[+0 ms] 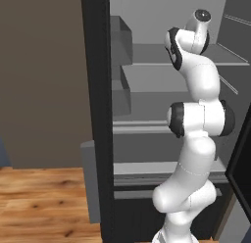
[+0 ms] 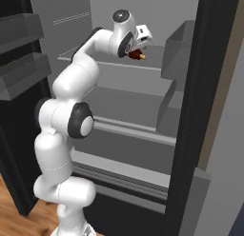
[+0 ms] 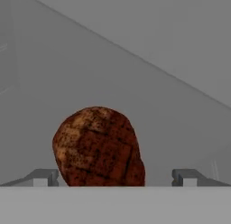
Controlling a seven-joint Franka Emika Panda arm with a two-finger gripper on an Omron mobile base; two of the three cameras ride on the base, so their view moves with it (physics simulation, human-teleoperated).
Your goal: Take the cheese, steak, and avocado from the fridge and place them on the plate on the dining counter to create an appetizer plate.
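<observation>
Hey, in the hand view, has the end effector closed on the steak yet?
No, the end effector stands open, its fingertips wide apart with the steak lying between them, nearer one.

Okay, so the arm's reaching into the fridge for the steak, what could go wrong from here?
The steak sits off-centre between the open fingers, nearer one finger. Closing now could nudge it sideways or pinch only its edge, so it might slip out.

The lump is rounded and lies on a smooth fridge shelf, so it may roll or slide toward the back wall when touched.

The gripper works deep inside, close to the door bins and shelf edges; pulling out carelessly could bump them.
</observation>
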